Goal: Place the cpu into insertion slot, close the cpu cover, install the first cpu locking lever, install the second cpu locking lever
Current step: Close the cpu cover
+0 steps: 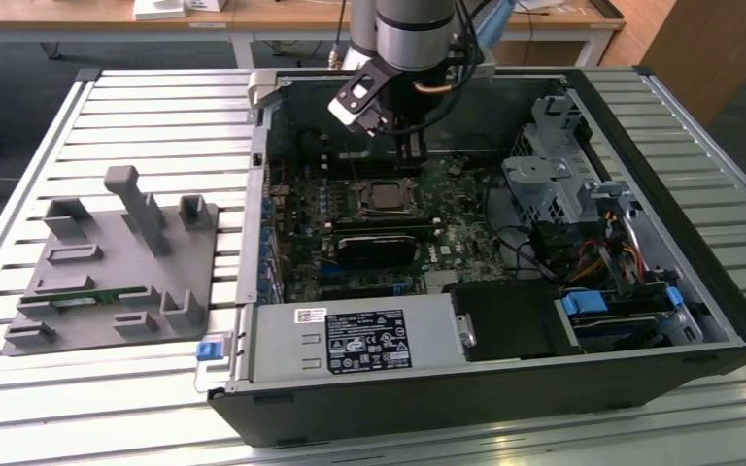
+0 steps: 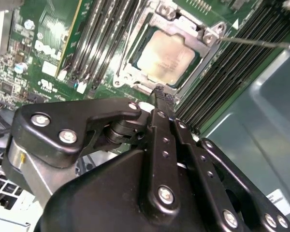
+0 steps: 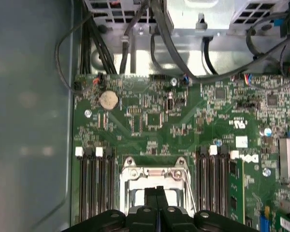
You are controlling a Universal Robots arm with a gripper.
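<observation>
- Gripper (image 2: 163, 96) sits closest in the second wrist view. Its jaws are pressed together with nothing between them as far as I can see, and the tips hang just beside the socket's edge.
- The cpu (image 2: 166, 58) lies flat in the insertion slot (image 1: 384, 197), dull metal top up, so the placing step looks done to me.
- The cpu cover (image 2: 191, 30) is down around the chip, its window framing that metal top.
- One thin locking lever (image 2: 253, 42) pokes out sideways over the memory slots (image 2: 101, 38) and looks unlatched. My guess is that's why the jaws are closed: a narrow tip is handy for nudging a wire like that.
- The PC case (image 1: 503, 398) lies on its side on the slatted bench (image 1: 127, 107), so the motherboard faces up at the arm.
- A grey fixture tray (image 1: 114, 262) sits well apart, on the exterior view's left.
</observation>
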